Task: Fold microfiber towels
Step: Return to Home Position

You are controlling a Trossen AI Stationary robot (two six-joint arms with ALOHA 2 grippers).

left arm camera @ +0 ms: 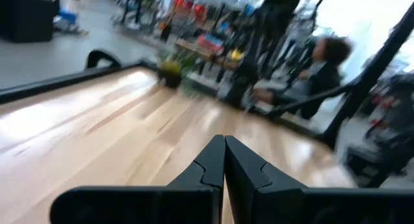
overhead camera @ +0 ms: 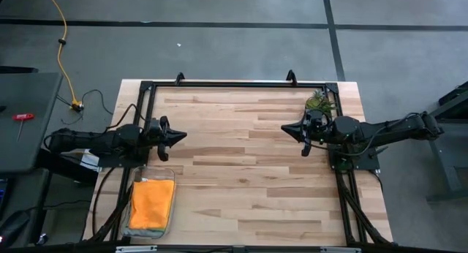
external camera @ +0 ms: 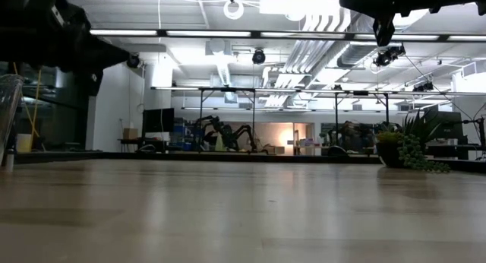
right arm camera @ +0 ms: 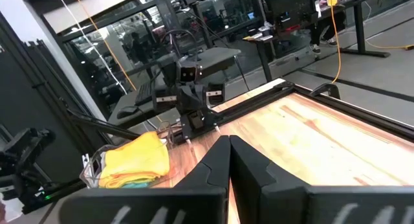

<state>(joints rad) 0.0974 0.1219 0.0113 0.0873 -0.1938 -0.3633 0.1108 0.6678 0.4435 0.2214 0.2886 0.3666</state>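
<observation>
The microfiber towels lie folded in a stack [overhead camera: 152, 203] in the clear plastic tray [overhead camera: 170, 209] at the table's near left corner, an orange one on top, yellow and teal edges under it. The stack also shows in the right wrist view [right arm camera: 137, 160]. My left gripper [overhead camera: 183, 135] is shut and empty above the table's left side, just beyond the tray. My right gripper [overhead camera: 284, 126] is shut and empty above the table's right side, pointing at the left arm. Each wrist view shows its own fingers closed together: left gripper [left arm camera: 224, 141], right gripper [right arm camera: 229, 141].
A small spiky green plant [overhead camera: 319, 102] stands at the far right corner, close behind my right gripper; it also shows in the low view [external camera: 410, 145]. A black frame [overhead camera: 234, 83] runs along the table's far edge and sides. Bare wood [overhead camera: 241, 180] lies between the arms.
</observation>
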